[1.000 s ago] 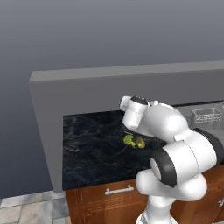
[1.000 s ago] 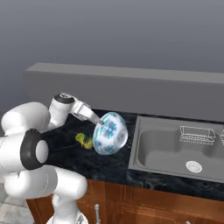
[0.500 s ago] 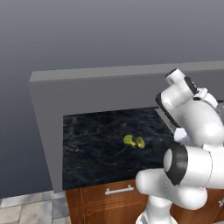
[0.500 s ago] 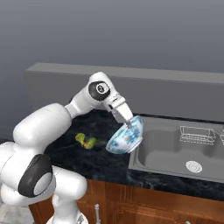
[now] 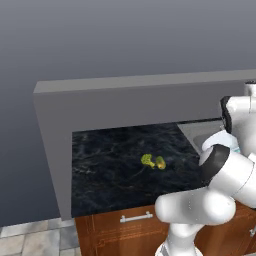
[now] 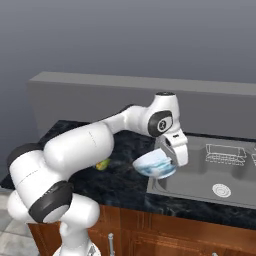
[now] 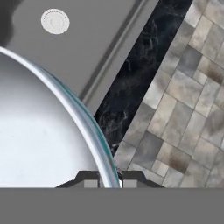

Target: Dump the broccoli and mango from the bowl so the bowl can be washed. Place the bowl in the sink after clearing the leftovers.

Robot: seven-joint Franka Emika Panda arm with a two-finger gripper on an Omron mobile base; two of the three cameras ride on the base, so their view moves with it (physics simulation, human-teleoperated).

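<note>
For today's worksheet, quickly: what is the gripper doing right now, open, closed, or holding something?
Gripper: closed on the rim of the bowl, held at the sink's left edge.

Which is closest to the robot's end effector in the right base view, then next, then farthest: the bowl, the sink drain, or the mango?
1. Bowl, held in the end effector.
2. Sink drain, lower right, in the sink.
3. Mango, far left on the counter.
</note>
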